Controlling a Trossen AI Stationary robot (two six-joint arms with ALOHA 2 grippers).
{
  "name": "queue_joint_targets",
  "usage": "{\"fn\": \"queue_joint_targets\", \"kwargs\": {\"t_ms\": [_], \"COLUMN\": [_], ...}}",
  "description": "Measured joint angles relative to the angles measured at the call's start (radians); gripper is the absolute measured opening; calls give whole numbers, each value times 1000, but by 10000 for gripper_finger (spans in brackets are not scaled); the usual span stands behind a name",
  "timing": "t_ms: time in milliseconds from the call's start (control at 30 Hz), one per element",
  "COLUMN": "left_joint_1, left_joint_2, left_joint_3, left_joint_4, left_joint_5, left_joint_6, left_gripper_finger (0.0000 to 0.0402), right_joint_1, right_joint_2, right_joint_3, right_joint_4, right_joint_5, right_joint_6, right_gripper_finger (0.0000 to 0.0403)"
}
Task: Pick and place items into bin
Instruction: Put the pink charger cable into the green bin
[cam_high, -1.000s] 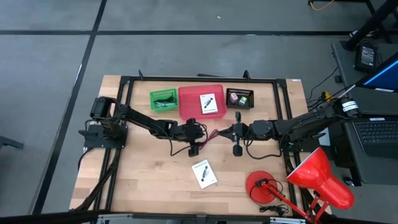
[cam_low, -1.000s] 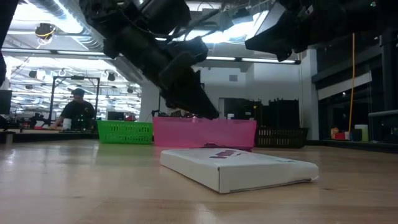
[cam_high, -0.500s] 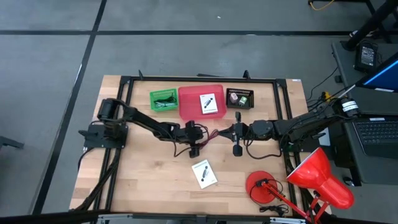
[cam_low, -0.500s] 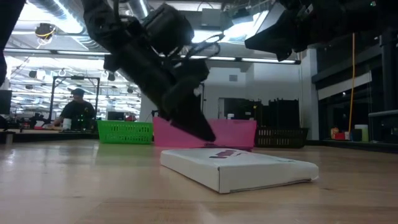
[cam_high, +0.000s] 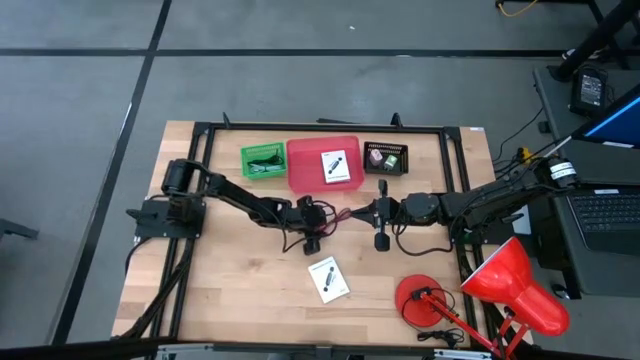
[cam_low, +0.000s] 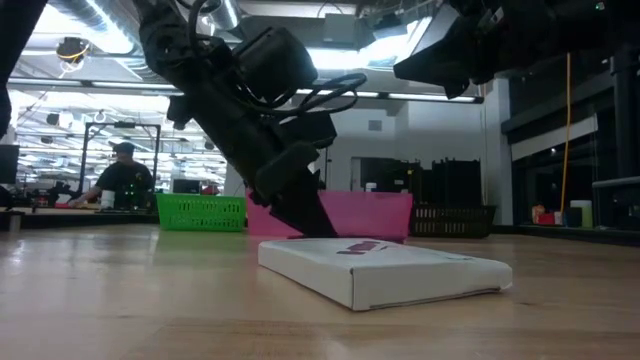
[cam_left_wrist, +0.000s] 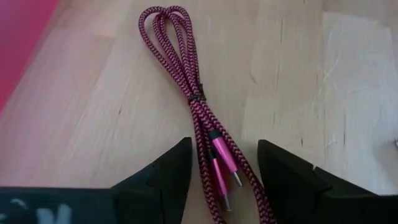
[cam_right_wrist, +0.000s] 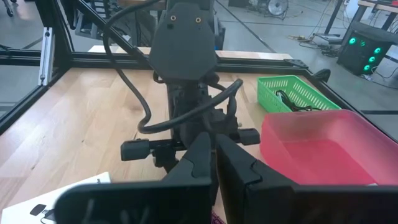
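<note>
From overhead I see a white card (cam_high: 335, 168) in the pink bin (cam_high: 303, 157), another card (cam_high: 328, 279) loose on the bench (cam_high: 230, 280); at table height my left end effector (cam_low: 318, 226) has dropped lower; its wrist camera shows fingers open astride the pink cord (cam_left_wrist: 198, 106); right end effector (cam_right_wrist: 215, 159) closed

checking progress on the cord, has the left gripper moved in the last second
Yes. In the low view the left gripper has come down toward the table, now low in front of the pink bin, open over the pink cord.
</note>
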Motion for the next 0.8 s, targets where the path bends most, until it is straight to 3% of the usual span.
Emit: {"fn": "queue_joint_targets", "kwargs": {"t_ms": [367,600,800], "left_joint_1": [1,10,9], "left_joint_2": [-10,-118,-290], "left_joint_3": [-1,-12,-50], "left_joint_4": [-33,-224,-328], "left_joint_5": [28,26,-49], "left_joint_6": [81,140,180], "left_gripper_finger": [38,34,34], "right_joint_1": [0,0,0], "right_joint_2": [0,0,0], "right_joint_3": [0,0,0], "right_joint_4": [-1,-10,-28], "right_joint_5": [0,0,0], "right_joint_6": [0,0,10], "right_gripper_finger": [7,7,7]}}
